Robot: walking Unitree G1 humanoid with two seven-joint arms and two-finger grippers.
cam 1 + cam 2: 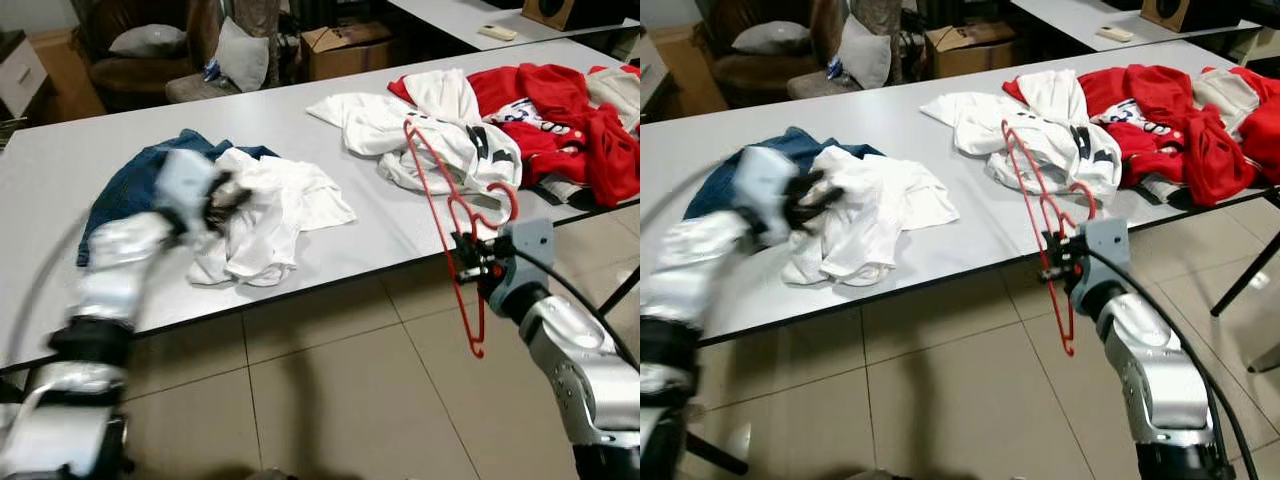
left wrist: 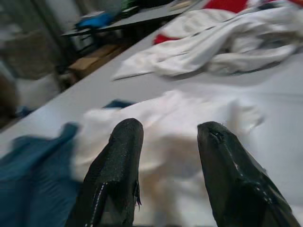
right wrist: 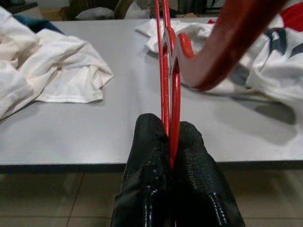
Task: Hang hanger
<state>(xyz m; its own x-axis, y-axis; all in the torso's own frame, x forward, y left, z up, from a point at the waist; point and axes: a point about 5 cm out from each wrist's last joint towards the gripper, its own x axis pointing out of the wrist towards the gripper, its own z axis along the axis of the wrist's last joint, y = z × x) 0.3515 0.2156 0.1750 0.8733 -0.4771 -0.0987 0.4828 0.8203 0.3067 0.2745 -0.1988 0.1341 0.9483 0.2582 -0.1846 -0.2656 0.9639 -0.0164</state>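
**A:** Where's your hanger at right now?

**B:** You've got the red hanger [image 1: 446, 215] pinched in your right gripper [image 3: 171, 137], fingers pressed tight on the thin red bars. It's held up on edge just off the front edge of the grey table [image 1: 400, 215], hook end curling near the gripper, one end pointing toward the pile of white clothes [image 1: 425, 135], the other hanging down over the tiled floor [image 1: 330, 400].

**A:** And your left side?

**B:** Your left gripper [image 2: 168, 142] is over the crumpled white shirt [image 1: 270, 215], fingers spread apart with nothing between them. The arm looks blurry in the head views. The white shirt lies partly over some blue jeans [image 1: 130, 190] on your left part of the table.

**A:** What else is on there?

**B:** Red clothes [image 1: 560, 115] heaped at your right end, touching the white pile. Behind the table you can see a cardboard box [image 1: 345, 45] and a chair with a cushion [image 1: 150, 40].
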